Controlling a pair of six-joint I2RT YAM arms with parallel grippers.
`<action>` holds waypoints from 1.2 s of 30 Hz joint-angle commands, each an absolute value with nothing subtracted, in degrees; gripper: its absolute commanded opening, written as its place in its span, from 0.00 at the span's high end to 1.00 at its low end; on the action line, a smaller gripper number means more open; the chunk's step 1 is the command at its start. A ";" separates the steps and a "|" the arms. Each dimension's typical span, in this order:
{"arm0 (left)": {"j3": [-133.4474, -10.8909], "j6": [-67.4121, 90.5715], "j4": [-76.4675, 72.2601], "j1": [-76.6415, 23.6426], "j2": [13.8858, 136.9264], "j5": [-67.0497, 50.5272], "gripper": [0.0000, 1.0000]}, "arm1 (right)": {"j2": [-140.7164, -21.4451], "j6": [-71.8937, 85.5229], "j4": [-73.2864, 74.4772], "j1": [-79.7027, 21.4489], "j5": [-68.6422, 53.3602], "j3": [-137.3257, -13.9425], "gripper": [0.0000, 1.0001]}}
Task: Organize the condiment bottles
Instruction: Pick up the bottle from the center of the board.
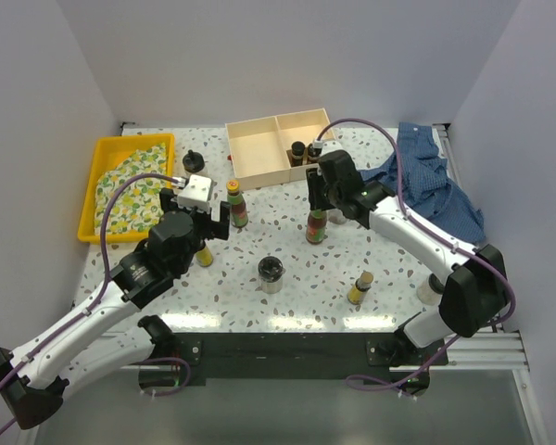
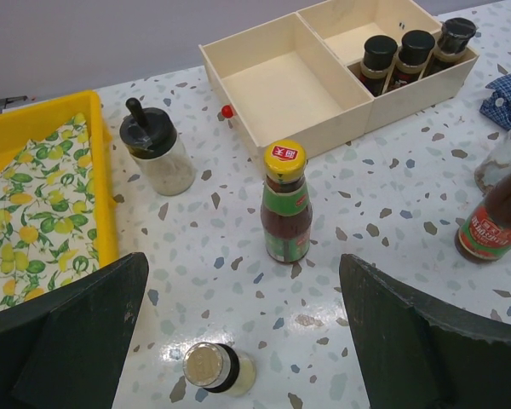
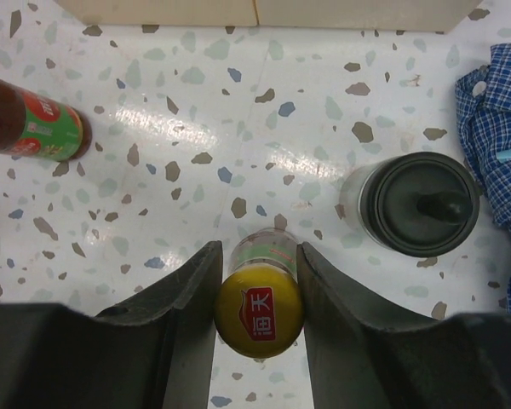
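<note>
- Letting go of the sauce bottle [image 3: 258, 311]: the right gripper [image 3: 258, 266] has a finger on each side, just under the yellow cap.
- The bottle is upright mid-table, in front of the wooden box [image 1: 257, 153]. Its base is resting on the surface.
- Handling, my read: rigid body full of dark sauce, so fairly heavy for its size. The glossy label wrap will likely be slippery.
- It's tall and narrow, so it tips easily on set-down.
- Hold point: a hold here is high, at the neck. The cap rim acts as a ledge against slipping through, but the body can swing. A hold on the shoulder or label band would be steadier.
- Neighbours: the squat jar [image 3: 417, 204] stands near the bottle on the side toward the blue cloth [image 3: 502, 111], not touching it. Its lid knob sticks up, so watch finger clearance.
- Three dark-capped bottles [image 2: 416, 51] stand in a row in the box's right compartment, against the near wall.
- Left gripper [image 2: 243, 273]: jaws wide apart, holding nothing.
- A second sauce bottle [image 2: 285, 204] stands upright ahead of it, roughly on the centre line.
- A tiny yellow bottle [image 2: 217, 368] sits close under the wrist.
</note>
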State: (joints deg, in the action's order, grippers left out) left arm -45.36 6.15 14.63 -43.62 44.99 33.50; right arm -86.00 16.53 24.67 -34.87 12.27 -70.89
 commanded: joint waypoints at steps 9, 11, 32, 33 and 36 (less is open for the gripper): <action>-45.18 5.10 12.22 -43.59 44.65 34.45 0.00 | -82.71 14.59 11.69 -35.16 11.34 -64.25 0.34; -45.17 5.10 12.22 -43.59 44.65 34.45 0.00 | -82.79 14.76 12.04 -35.24 11.34 -63.99 0.35; -45.09 5.10 12.13 -43.59 44.91 34.28 0.00 | -76.29 13.89 7.30 -35.16 10.20 -56.52 0.37; -45.09 5.10 12.13 -43.59 45.00 34.28 0.00 | -76.38 13.97 7.12 -35.24 10.11 -56.34 0.38; -45.09 5.10 12.04 -43.68 45.17 34.01 0.00 | -77.25 13.89 6.94 -35.24 10.37 -56.16 0.41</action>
State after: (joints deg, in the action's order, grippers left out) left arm -45.21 6.17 14.61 -43.62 45.06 33.47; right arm -78.24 14.04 10.85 -34.94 10.70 -56.62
